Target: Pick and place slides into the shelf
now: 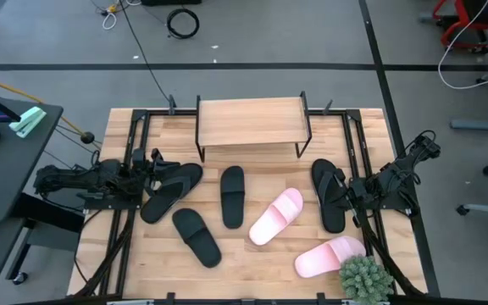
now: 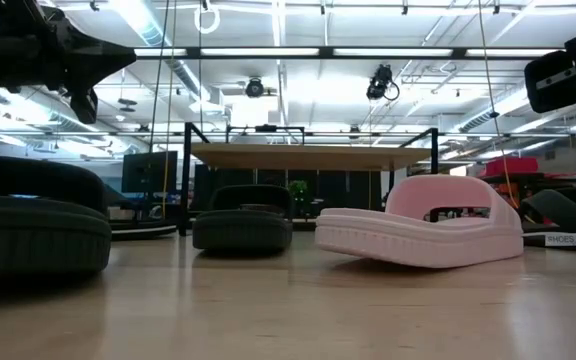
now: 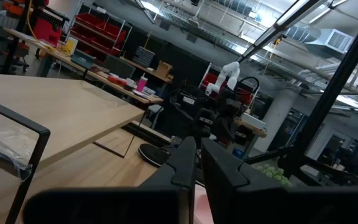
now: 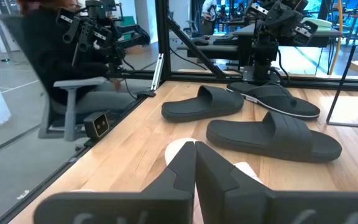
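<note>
Four slides and two flip-flops are spread on the desk [image 1: 252, 263] before the shelf [image 1: 251, 121], whose board is bare. One black slide [image 1: 232, 196] lies lengthwise toward the shelf; another black slide [image 1: 196, 237] and a pink slide [image 1: 276, 216] lie on opposite diagonals. The left gripper [image 1: 153, 162] is held at the left edge, jaws closed on nothing. The right gripper [image 1: 356, 191] is held at the right edge, likewise closed and empty. The high and left wrist views show the potted plant [image 1: 365, 277].
</note>
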Tool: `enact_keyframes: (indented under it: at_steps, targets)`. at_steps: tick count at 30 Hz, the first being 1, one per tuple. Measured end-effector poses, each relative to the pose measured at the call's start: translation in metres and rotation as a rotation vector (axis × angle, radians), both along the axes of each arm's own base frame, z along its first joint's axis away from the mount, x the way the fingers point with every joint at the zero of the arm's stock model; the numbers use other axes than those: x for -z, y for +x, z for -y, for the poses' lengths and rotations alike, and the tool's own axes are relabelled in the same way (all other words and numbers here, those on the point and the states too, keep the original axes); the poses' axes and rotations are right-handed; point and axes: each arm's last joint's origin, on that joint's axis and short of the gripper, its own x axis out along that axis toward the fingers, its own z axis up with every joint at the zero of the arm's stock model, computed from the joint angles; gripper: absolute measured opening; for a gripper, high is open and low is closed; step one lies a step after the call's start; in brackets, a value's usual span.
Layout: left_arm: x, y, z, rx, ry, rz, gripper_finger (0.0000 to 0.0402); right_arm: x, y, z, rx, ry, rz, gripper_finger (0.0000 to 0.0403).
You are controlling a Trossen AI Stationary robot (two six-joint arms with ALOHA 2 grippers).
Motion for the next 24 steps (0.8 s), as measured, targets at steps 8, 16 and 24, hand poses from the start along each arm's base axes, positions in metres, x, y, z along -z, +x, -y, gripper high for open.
enact_keyframes:
  at_steps: [8, 16, 24]
  targets:
    - [0.0000, 0.0000, 0.0000, 0.000, 0.000, 0.000, 0.0031, 0.0000, 0.0000, 0.0000, 0.000, 0.000, 0.000, 0.0013]
    - [0.0000, 0.0000, 0.0000, 0.000, 0.000, 0.000, 0.0025, 0.0000, 0.0000, 0.0000, 0.000, 0.000, 0.000, 0.0013]
    - [0.0000, 0.0000, 0.0000, 0.000, 0.000, 0.000, 0.0036, 0.0000, 0.0000, 0.0000, 0.000, 0.000, 0.000, 0.0013]
